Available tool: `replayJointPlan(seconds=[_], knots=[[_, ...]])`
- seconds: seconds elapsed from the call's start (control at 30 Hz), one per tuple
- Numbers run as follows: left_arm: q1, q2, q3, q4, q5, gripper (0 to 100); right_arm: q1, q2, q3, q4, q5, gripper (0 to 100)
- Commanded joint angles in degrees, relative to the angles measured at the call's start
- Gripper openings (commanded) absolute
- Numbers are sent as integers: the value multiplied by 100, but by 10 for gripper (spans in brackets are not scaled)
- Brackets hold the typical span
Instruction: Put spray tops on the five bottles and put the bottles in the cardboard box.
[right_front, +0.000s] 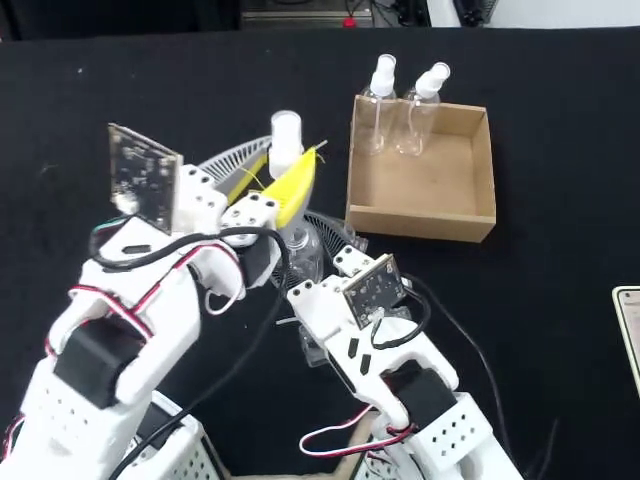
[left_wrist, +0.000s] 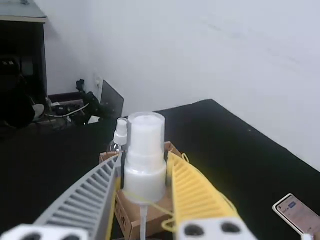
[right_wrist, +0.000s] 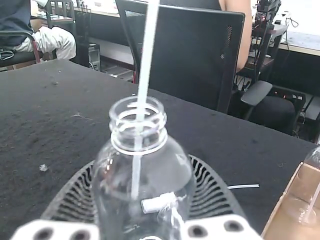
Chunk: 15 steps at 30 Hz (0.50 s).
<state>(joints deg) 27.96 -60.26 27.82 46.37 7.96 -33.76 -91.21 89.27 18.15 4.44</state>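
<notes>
My left gripper (right_front: 286, 163) (left_wrist: 145, 172) is shut on a white spray top (right_front: 285, 135) (left_wrist: 145, 155), pinched between its grey and yellow fingers. The top's thin tube (right_wrist: 146, 65) hangs straight down through the neck of a clear bottle (right_front: 303, 252) (right_wrist: 142, 170). My right gripper (right_front: 306, 262) (right_wrist: 145, 205) is shut on that bottle, holding it upright above the black table, just left of the cardboard box (right_front: 420, 215). Two capped bottles (right_front: 378, 112) (right_front: 420, 110) stand in the box's far left corner.
A phone (right_front: 628, 330) (left_wrist: 295, 212) lies at the table's right edge. A short loose tube (right_wrist: 243, 186) lies on the black cloth near the box (right_wrist: 292, 210). Both arms crowd the front middle.
</notes>
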Motion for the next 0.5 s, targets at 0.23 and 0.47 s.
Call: replayJointPlan(seconds=[0.23,0.47], knots=[[-4,-79,127,571,53,71,-88,-84,-31,-167,-18,15],[-57,-88,119,1029,35,198,-88,-84,-31,-167,-18,15]])
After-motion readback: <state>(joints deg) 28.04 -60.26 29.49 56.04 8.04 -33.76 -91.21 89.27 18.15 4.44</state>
